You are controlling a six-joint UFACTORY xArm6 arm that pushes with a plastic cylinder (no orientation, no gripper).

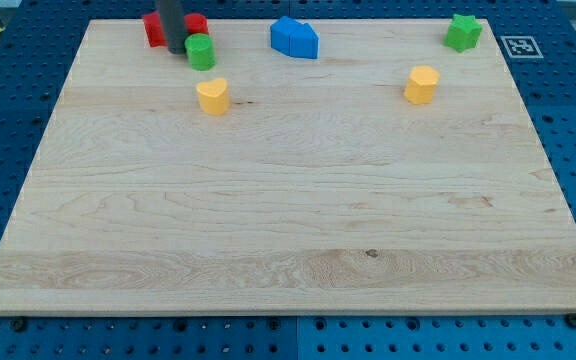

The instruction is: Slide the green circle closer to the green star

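Observation:
The green circle point(201, 52) sits near the view's top left on the wooden board point(288, 230). The green star point(463, 32) sits at the view's top right corner, far from the circle. My tip point(175, 49) is at the end of the dark rod, just left of the green circle and touching or almost touching it. The rod stands in front of red blocks point(154, 27) and partly hides them.
Blue blocks point(295, 38) lie between the circle and the star at the view's top middle. A yellow heart point(212, 96) sits below the green circle. A yellow hexagon-like block point(421, 84) sits below and left of the star.

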